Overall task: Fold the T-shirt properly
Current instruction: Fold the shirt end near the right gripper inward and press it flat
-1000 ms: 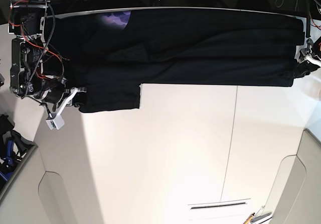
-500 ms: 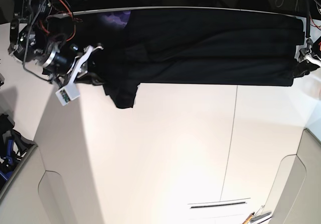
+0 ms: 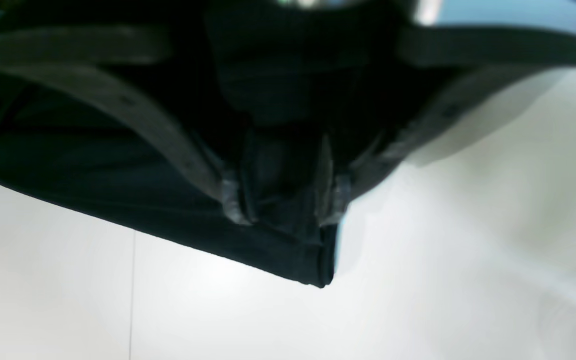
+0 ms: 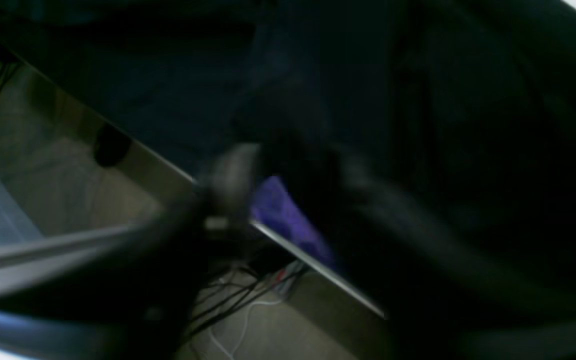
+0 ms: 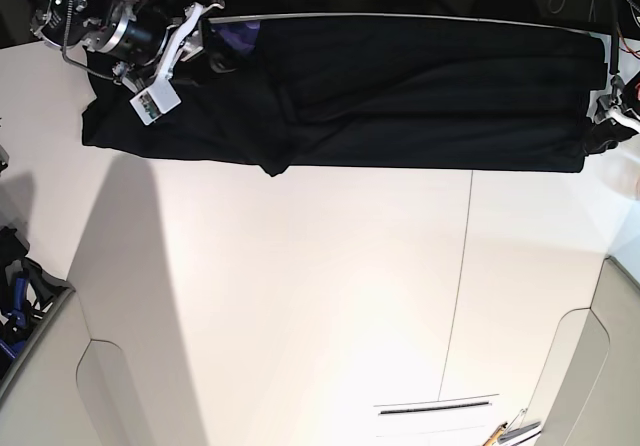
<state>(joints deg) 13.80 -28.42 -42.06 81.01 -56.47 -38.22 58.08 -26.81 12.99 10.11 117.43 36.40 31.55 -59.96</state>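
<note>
Black T-shirt (image 5: pixel 430 96) in a long, wrinkled band on the white counter (image 5: pixel 330 296), apparently partly folded with shortening and smoothing left, beneath the parted right jaws (image 5: pixel 215 41), a purple print patch beside them, and by the parted left jaws (image 3: pixel 288 205) at its end.

Thin black and white cables (image 4: pixel 240 295) hang beyond the pale table's edge (image 4: pixel 318 267). In the base view, an orange pencil-like stick (image 5: pixel 495 434) lies near the bottom right.
</note>
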